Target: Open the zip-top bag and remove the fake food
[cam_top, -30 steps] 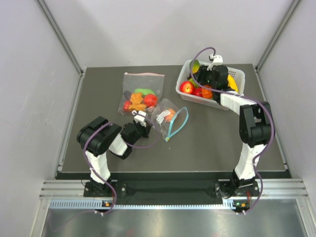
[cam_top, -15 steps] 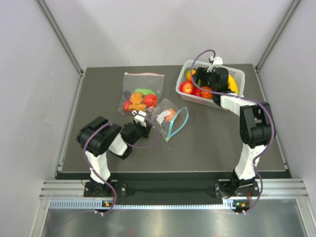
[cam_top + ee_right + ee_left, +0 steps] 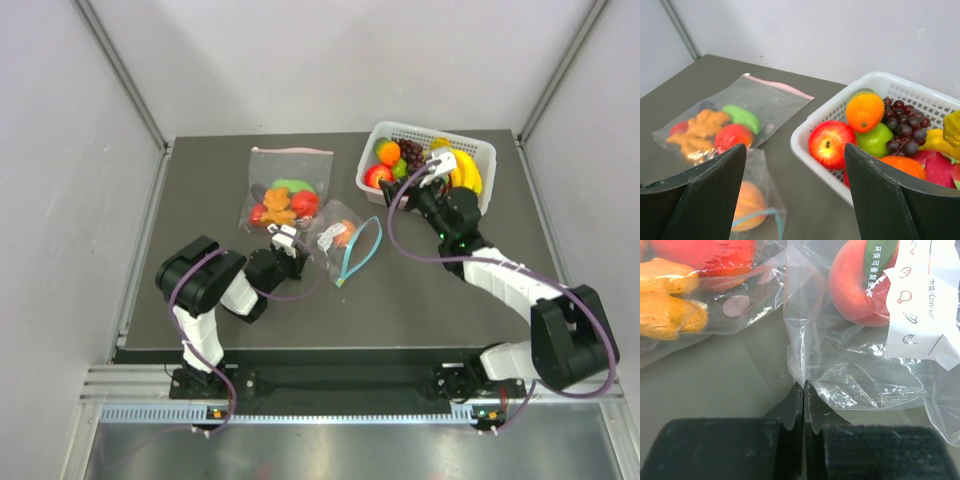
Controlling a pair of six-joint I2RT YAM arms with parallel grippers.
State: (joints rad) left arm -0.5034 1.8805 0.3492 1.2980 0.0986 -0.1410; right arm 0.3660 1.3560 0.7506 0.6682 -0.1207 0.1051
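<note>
Pinches edge of zip-top bag point(image 3: 860, 365) with left tool point(image 3: 803, 387), jaws clenched flat. Holds right tool point(image 3: 794, 150) spread wide, released, above bench point(image 3: 705, 70) beside white basket point(image 3: 812, 122).

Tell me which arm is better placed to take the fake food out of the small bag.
Right. The right fingers are open and empty, facing the zip-top bag with fake food inside; the left fingers are shut on its edge.

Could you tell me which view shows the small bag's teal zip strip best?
Top external: the whole teal zip strip shows as an open loop. The right wrist view catches only a blurred piece at its bottom edge; the left wrist view shows just the bag's clear plastic.
</note>
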